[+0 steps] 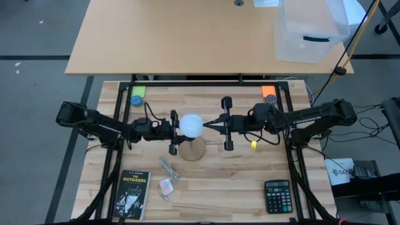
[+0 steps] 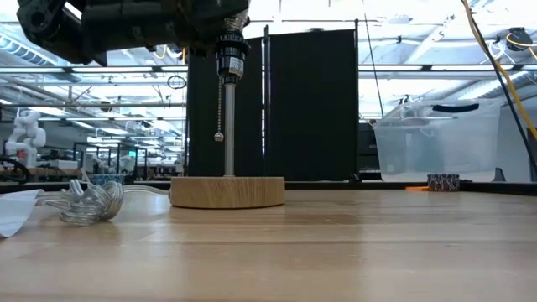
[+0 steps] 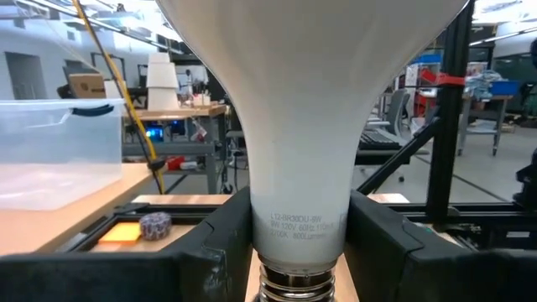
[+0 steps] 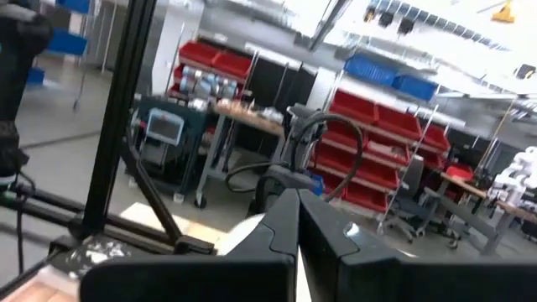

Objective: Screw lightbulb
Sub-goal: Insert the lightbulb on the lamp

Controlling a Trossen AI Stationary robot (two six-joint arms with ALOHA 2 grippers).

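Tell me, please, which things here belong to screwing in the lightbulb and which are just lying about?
In use: lightbulb, held by left gripper; wooden lamp stand; right gripper, shut beside the bulb.
Lying about: book, calculator, clear bin, orange note, green note.

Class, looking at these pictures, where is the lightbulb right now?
In the high view the lightbulb sits at the table's middle, directly above the wooden lamp stand, gripped at its neck by the left end effector, with the shut right end effector just beside it.
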